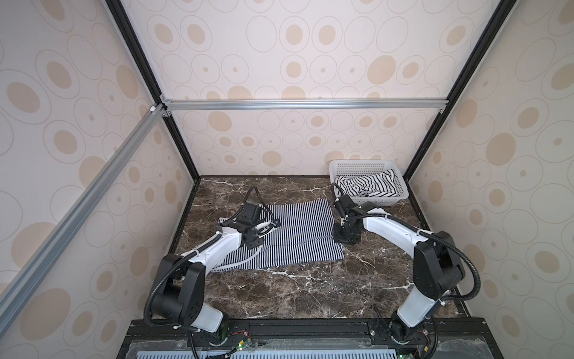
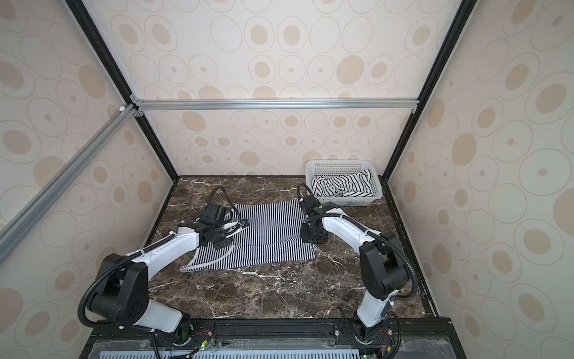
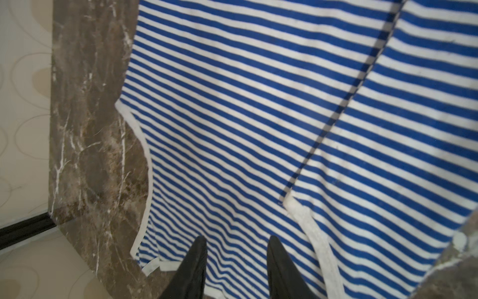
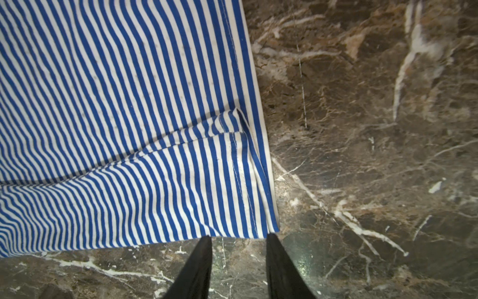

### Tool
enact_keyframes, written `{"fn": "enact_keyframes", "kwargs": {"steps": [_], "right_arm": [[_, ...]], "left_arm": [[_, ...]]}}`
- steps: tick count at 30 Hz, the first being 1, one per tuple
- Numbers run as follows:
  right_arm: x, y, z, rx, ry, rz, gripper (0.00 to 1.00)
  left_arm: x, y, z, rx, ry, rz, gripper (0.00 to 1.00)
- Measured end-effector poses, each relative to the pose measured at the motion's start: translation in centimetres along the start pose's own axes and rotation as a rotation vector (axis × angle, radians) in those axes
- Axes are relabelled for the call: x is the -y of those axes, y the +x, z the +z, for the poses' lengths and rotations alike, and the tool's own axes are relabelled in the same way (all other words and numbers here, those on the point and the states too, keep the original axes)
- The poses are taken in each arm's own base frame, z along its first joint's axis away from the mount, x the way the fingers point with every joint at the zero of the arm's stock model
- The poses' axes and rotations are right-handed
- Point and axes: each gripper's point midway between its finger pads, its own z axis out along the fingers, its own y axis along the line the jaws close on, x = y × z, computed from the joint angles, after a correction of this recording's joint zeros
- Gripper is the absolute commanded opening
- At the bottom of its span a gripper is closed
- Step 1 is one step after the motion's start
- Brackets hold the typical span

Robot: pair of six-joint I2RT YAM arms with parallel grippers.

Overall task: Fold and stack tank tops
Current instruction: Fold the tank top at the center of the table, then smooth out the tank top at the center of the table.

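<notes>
The narrow-striped tank top [image 1: 298, 230] [image 2: 270, 230] lies flat on the marble table, with a fold edge running across its near half. The wrist views show its stripes as blue and white [image 3: 258, 116] [image 4: 116, 103]. My left gripper [image 1: 253, 244] [image 3: 236, 240] hovers open above its left side near the white-edged armhole, holding nothing. My right gripper [image 1: 346, 237] [image 4: 238, 238] is open over bare marble just off the cloth's right corner. The wide-striped tank top [image 1: 366, 185] [image 2: 341, 185] lies crumpled in the basket.
The white perforated basket [image 1: 363, 163] [image 2: 338, 163] stands at the back right corner, close behind my right wrist. Patterned walls enclose the dark marble table [image 1: 310, 289] on three sides. Bare marble stretches in front of the cloth.
</notes>
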Motion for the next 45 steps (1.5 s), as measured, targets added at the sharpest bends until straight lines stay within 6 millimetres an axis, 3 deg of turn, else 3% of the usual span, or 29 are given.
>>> {"fn": "enact_keyframes", "kwargs": {"steps": [3,9,18,21,26,32,39,45], "right_arm": [[-0.3,0.5,-0.4,0.007,-0.011,-0.007,0.38],[-1.3,1.3,0.4,-0.013,-0.015,-0.038,0.37],[-2.0,1.9,2.3,-0.051,-0.006,-0.058,0.38],[-1.9,2.0,2.9,-0.061,0.002,-0.058,0.38],[-1.4,2.2,4.1,-0.089,0.027,-0.050,0.38],[-0.6,1.7,4.3,-0.090,0.037,-0.032,0.38],[0.5,1.8,5.7,-0.120,0.077,-0.026,0.38],[0.8,1.8,6.4,-0.141,0.100,-0.027,0.38]], "left_arm": [[0.6,1.6,-1.6,0.008,0.006,-0.020,0.46],[3.9,6.5,-3.4,-0.037,0.063,-0.020,0.65],[5.3,12.4,-2.9,-0.136,0.143,-0.069,0.67],[5.7,13.7,-2.0,-0.164,0.191,-0.083,0.64],[6.5,15.2,-0.8,-0.187,0.281,-0.103,0.50],[5.1,16.1,0.0,-0.190,0.320,-0.134,0.31],[3.3,16.4,0.1,-0.163,0.354,-0.171,0.29],[3.9,17.5,0.3,-0.174,0.439,-0.188,0.32]]}}
